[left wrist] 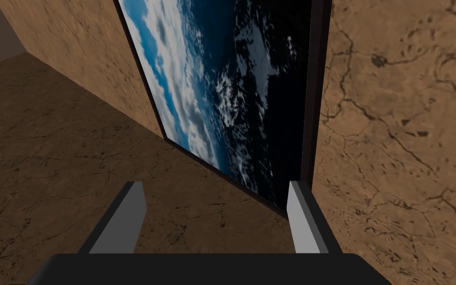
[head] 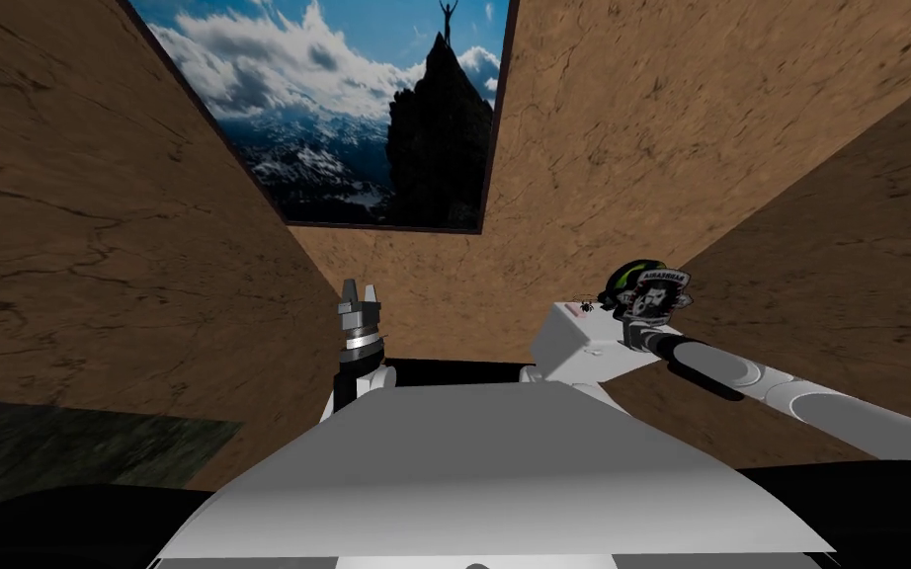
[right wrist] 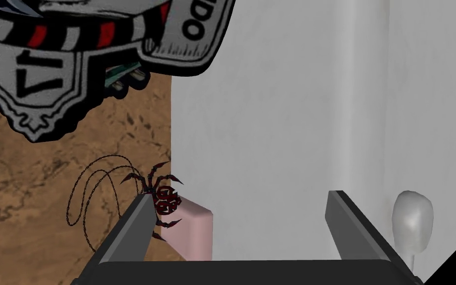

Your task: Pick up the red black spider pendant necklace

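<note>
Atop the white cabinet (head: 577,348), spider pendant necklace (right wrist: 164,197)

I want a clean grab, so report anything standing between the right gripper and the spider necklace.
Nothing visible stands between them. The right gripper is open, and the spider necklace lies right at the tip of one finger, by a pink block. The printed badge lies beyond it, not in the way.
</note>
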